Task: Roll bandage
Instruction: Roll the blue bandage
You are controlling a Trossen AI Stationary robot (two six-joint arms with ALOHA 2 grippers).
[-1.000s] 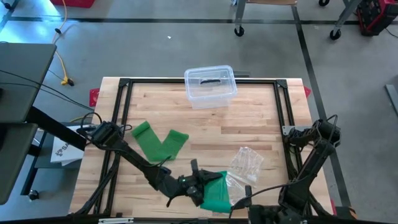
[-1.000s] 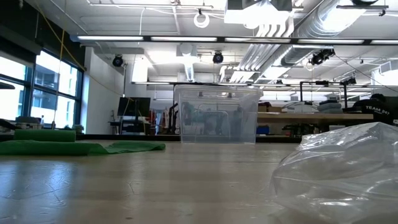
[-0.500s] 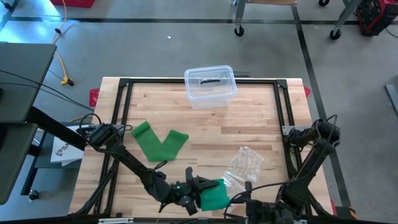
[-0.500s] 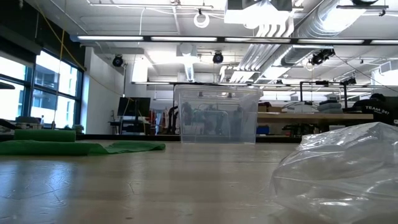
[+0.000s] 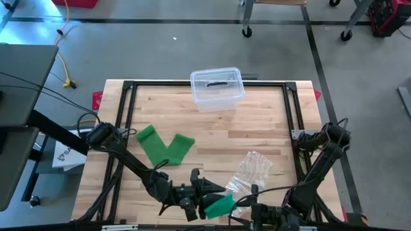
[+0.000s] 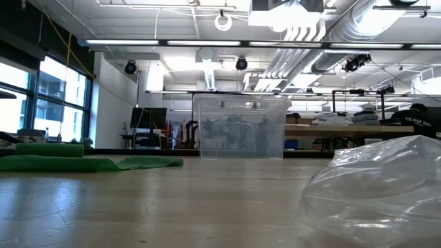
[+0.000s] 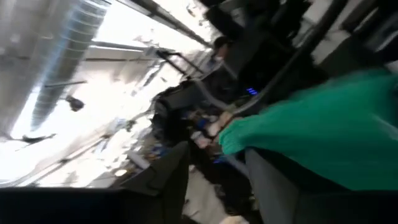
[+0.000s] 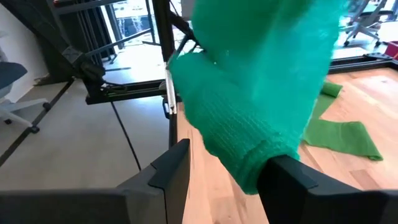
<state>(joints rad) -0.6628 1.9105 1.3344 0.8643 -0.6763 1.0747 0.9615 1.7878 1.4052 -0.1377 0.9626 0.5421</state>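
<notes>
**Green bandage at the near edge, between the two grippers**

A rolled part of the green bandage (image 5: pixel 219 205) is seen at the near edge of the tabletop (image 5: pixel 257 122), close to both grippers. The left gripper (image 5: pixel 204 190) is placed just beside it, and its fingers are seen apart in the left wrist view, with green cloth at the right-hand one only. The right gripper (image 5: pixel 252 205) is located at the other side of the roll; its fingers (image 8: pixel 163 168) are also apart, and the bandage hangs between them. A separate, darker green cloth (image 5: pixel 164 145) lies flat further left. A crumpled plastic bag (image 5: pixel 254 168) lies near the roll, and a clear container (image 5: pixel 217 88) stands at the far edge.
</notes>
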